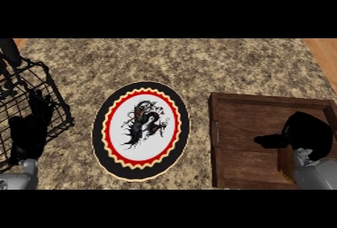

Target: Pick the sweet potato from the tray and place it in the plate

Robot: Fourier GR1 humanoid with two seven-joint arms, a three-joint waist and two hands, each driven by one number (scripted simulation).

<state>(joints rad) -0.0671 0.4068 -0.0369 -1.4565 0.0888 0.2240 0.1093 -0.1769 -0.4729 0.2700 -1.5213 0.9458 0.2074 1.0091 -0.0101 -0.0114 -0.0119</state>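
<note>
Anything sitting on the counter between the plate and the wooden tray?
Nothing. In the head view only a bare strip of speckled counter separates the plate from the tray.

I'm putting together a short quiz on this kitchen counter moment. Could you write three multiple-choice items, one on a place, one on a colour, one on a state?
1. Where does the plate lie?
A. Inside the tray
B. On the counter, left of the tray
C. In the wire basket

2. What colour is the ring just inside the plate's black rim?
A. Red
B. Blue
C. Green

3. What is on the plate now?
A. A sweet potato
B. The right hand
C. Nothing but its own dragon pattern

Answers:
1 B: the plate sits on the speckled counter, between the wire basket and the wooden tray.
2 A: a red band with a wavy yellow edge shows.
3 C: the right hand is over the tray; a bit of the sweet potato shows in the tray.
</note>
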